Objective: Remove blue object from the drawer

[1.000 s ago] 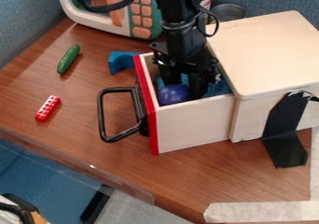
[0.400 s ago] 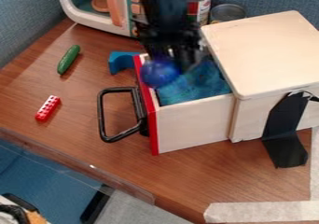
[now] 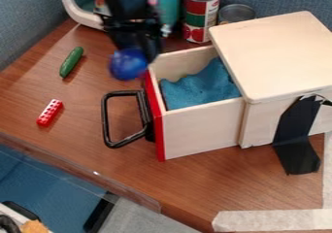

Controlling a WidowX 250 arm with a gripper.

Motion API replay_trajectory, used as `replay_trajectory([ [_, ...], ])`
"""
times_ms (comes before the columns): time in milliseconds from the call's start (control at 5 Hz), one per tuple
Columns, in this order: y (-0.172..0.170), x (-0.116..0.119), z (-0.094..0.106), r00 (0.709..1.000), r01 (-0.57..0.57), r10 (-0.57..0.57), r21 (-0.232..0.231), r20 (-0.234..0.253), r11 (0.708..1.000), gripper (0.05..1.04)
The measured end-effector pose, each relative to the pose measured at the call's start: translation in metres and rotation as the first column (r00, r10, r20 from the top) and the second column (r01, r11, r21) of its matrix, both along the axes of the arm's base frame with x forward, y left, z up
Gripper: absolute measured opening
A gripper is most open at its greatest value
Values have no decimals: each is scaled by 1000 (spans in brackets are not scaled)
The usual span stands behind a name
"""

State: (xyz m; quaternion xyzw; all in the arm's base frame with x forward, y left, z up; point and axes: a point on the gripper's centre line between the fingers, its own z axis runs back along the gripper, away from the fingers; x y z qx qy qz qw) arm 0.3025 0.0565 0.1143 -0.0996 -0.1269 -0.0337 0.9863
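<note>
The drawer (image 3: pixel 201 132) stood on the table (image 3: pixel 77 140), its box (image 3: pixel 272 57) noted to the right. Cloth (image 3: pixel 201 86) lay inside it; the handle (image 3: pixel 106 120) was on its left face. Left of it lay a brick (image 3: pixel 50 112) and, further back, a cucumber (image 3: pixel 71 62). The ball (image 3: pixel 128 64) hung at the gripper (image 3: pixel 139 51), near its rear left corner. Two cans (image 3: pixel 200 13) stood behind it.

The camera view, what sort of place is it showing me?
Probably a toy-kitchen play setup on a tabletop: a wooden table with a toy cucumber, food cans and a small wooden drawer box.
</note>
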Motion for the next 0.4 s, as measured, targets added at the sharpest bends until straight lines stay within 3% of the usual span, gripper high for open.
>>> replay_trajectory([
  [400, 53, -21, -15, 994, -104, 104, 6, 38, 995, 636],
])
